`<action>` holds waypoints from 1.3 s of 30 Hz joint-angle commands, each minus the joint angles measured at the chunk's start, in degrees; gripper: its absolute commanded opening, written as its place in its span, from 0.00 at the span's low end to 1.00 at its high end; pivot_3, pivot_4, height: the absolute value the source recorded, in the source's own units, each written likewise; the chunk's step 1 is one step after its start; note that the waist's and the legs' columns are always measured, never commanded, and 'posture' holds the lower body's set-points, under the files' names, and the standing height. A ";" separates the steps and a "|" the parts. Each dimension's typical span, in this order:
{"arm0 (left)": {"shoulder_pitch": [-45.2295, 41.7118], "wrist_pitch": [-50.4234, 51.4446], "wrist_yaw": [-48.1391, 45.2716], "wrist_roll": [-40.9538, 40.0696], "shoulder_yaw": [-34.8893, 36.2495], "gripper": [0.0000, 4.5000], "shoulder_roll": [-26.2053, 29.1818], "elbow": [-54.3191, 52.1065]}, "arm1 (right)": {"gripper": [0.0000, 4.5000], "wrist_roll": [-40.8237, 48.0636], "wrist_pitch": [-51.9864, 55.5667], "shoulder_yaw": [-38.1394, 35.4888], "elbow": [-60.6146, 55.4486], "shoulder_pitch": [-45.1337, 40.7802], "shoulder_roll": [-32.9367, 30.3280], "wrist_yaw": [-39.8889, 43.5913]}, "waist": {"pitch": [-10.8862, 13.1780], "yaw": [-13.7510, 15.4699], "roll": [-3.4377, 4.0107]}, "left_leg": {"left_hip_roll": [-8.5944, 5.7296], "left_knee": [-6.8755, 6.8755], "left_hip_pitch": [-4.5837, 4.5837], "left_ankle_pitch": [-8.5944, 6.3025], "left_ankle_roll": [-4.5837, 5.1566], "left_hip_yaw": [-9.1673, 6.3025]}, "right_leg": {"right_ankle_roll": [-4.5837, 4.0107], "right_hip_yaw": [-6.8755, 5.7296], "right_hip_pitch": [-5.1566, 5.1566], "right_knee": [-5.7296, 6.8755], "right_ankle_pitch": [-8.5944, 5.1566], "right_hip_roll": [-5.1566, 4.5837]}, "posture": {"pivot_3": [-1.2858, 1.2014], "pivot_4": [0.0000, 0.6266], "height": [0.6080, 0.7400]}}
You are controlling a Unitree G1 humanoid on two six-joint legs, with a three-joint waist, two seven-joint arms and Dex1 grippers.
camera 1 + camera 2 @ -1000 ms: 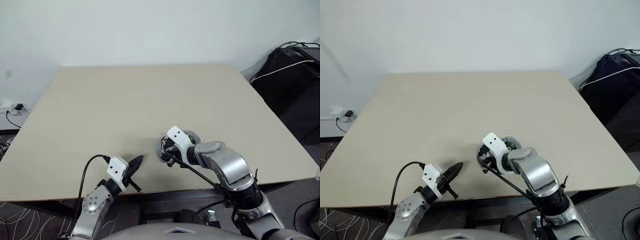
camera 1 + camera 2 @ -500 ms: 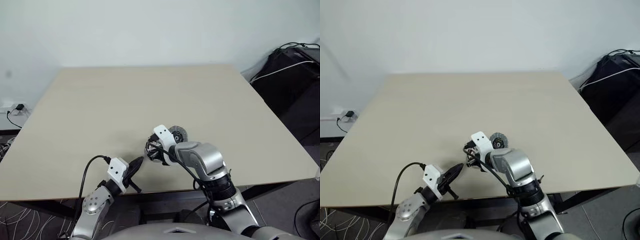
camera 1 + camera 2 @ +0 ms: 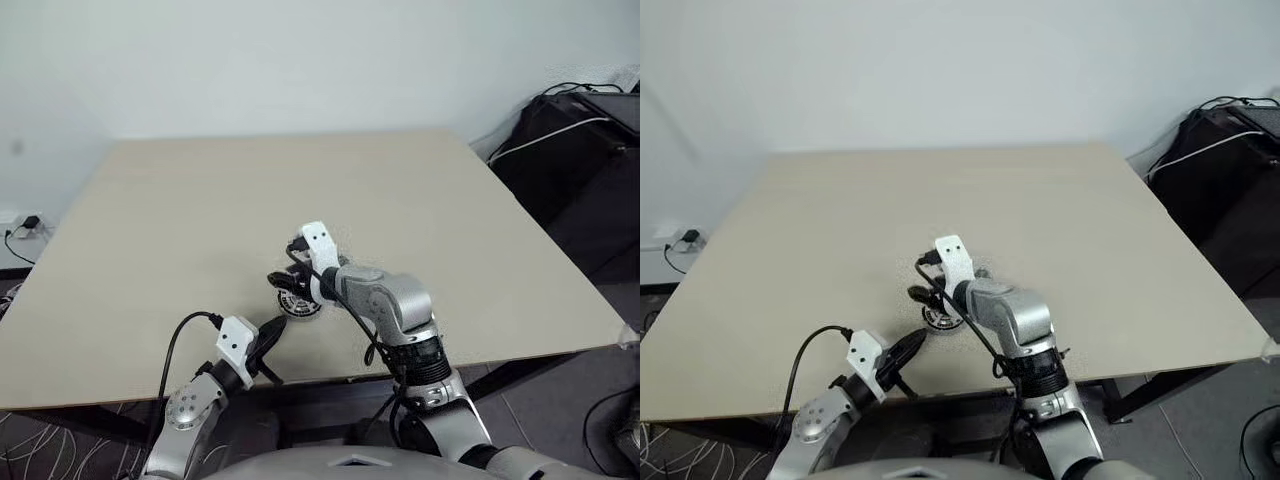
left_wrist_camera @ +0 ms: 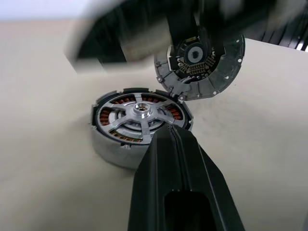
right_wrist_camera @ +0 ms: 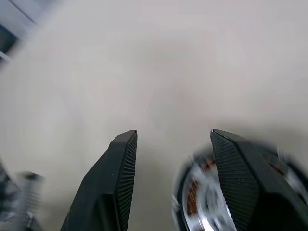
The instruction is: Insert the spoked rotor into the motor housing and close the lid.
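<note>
**Lid on edge, right jaws let go: a bad drop is the danger**

The right arm has swung across to the robot's left since the earlier frame, and the right jaws, then nearly shut, now stand well apart with nothing between them; they hang over the housing (image 4: pixel 108 144); the left jaws are shut tight and empty, pointing at the housing's near rim from just beside it.

The housing sits on the desk (image 3: pixel 200 200) near the front edge, with the rotor (image 4: pixel 139 109) already seated over the copper windings; the lid (image 4: pixel 221 72) stands tilted on edge, touching the housing's far rim, dark-centred face toward the rotor; whether anything props it I cannot tell.

Risks, as I judge them:
- the lid may fall skewed and jam on the rim rather than seat flat;
- it may tip outward onto the desk and roll;
- a push from the right jaws could slide the housing into the left jaws, or toward the desk edge.
</note>
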 commanded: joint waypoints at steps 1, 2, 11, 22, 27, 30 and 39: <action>-0.46 -0.06 -0.07 -0.15 -0.12 0.00 0.01 -1.87 | 0.58 3.37 -7.50 0.44 -8.26 0.35 -1.27 3.65 | 0.00 0.01 -0.01 | 0.01 -0.01 -0.01 -0.01 0.01 0.00 | 0.00 0.01 -0.02 -0.02 -0.01 0.01 | 0.52 0.00 1.00; -0.43 -0.03 -0.07 -0.19 -0.10 0.00 0.02 -1.92 | 0.58 4.02 -9.74 0.02 -9.71 0.86 -1.43 4.10 | 0.00 0.00 -0.01 | 0.01 -0.03 -0.03 -0.02 0.02 0.00 | 0.00 0.02 -0.04 -0.04 -0.01 0.01 | 0.52 0.00 1.00; 0.79 -0.44 0.16 -0.45 0.31 0.00 0.21 -2.73 | 0.15 -5.59 -29.65 -2.49 -12.66 7.44 -9.03 -4.14 | -0.02 0.10 -0.06 | -0.04 -0.02 -0.03 -0.03 0.03 0.03 | -0.23 0.14 -0.04 -0.07 -0.13 -0.10 | 0.52 0.00 1.00; 0.96 0.94 -0.92 -1.36 1.04 0.00 2.04 -4.25 | 0.01 -16.63 -32.54 -2.50 -8.62 25.01 -23.09 -7.93 | -0.01 0.17 0.00 | 0.00 -0.02 -0.02 -0.02 0.03 0.06 | -0.34 0.18 -0.04 -0.06 -0.20 -0.09 | 0.52 0.00 1.00; 0.46 1.78 -1.47 -1.65 1.14 0.00 2.74 -4.50 | 0.01 -15.67 -34.71 2.20 -7.72 28.82 -25.15 -2.81 | 0.03 -0.04 0.01 | 0.11 0.01 0.05 -0.03 0.05 0.06 | -0.36 0.18 -0.02 -0.05 -0.21 -0.02 | 0.52 0.00 1.00; 0.15 2.21 -1.76 -1.65 1.25 0.00 2.81 -4.57 | 0.01 -14.61 -37.33 2.47 -6.57 28.92 -22.34 -3.30 | 0.05 0.15 -0.03 | 0.15 0.04 0.06 -0.03 0.05 0.06 | -0.36 0.14 0.00 -0.02 -0.21 0.00 | 0.52 0.00 1.00; 0.82 2.36 -1.57 -1.56 1.23 0.00 2.72 -4.86 | 0.01 -10.69 -42.83 0.80 -5.78 26.88 -16.02 -2.91 | 0.12 0.44 -0.18 | 0.15 0.10 0.04 -0.03 0.05 0.08 | -0.33 0.15 0.04 -0.07 -0.20 0.02 | 0.52 0.00 1.00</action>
